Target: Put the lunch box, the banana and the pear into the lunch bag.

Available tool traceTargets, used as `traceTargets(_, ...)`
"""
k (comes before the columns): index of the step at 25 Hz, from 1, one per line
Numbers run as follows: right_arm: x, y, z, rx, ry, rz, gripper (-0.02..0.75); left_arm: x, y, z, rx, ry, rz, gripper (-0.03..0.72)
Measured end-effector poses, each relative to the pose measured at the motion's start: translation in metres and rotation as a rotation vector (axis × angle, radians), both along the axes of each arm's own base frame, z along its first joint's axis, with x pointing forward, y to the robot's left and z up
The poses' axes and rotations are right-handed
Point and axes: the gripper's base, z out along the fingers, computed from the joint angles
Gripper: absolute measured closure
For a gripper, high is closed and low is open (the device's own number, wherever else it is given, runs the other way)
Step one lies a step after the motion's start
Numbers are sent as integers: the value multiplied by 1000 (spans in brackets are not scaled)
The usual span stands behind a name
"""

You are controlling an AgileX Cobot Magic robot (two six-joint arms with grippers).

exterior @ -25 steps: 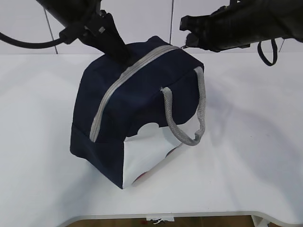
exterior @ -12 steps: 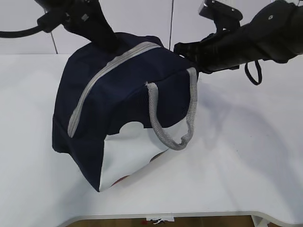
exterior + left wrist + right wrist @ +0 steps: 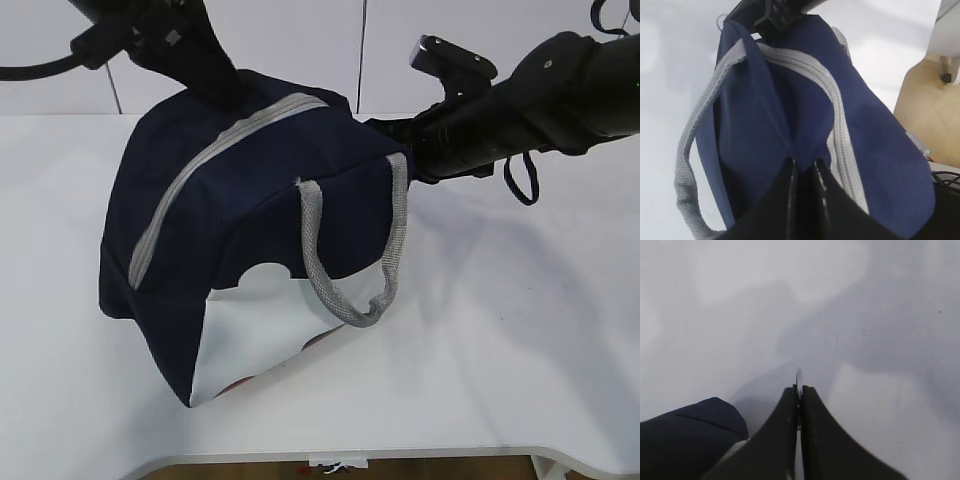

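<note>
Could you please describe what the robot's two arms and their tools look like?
Both arms are matte black and thick. The left arm trails a black cable toward the left edge; the right arm carries a dangling black cable loop. Each tool, left tool and right tool, has slim, tapering glossy black fingers.

Zipped navy lunch bag (image 3: pixel 270 190), tilted

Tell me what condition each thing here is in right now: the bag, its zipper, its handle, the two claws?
Lunch bag: tilted on the table.
Zipper: closed along the visible stretch.
Handle: hanging loose.
Left gripper: shut, pinching the bag's navy fabric.
Right gripper: shut on a thin metal piece, apparently the zipper's pull.
</note>
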Motion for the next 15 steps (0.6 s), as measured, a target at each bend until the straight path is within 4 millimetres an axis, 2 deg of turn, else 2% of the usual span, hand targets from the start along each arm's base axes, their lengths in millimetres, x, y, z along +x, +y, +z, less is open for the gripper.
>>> traceTargets(6, 0, 0, -3, -1, 11, 5, 748, 3, -1, -6, 7, 15, -2, 673)
traceTargets(15, 0, 0, -3, -5, 9, 6, 748, 17, -9, -31, 19, 85, -3, 673)
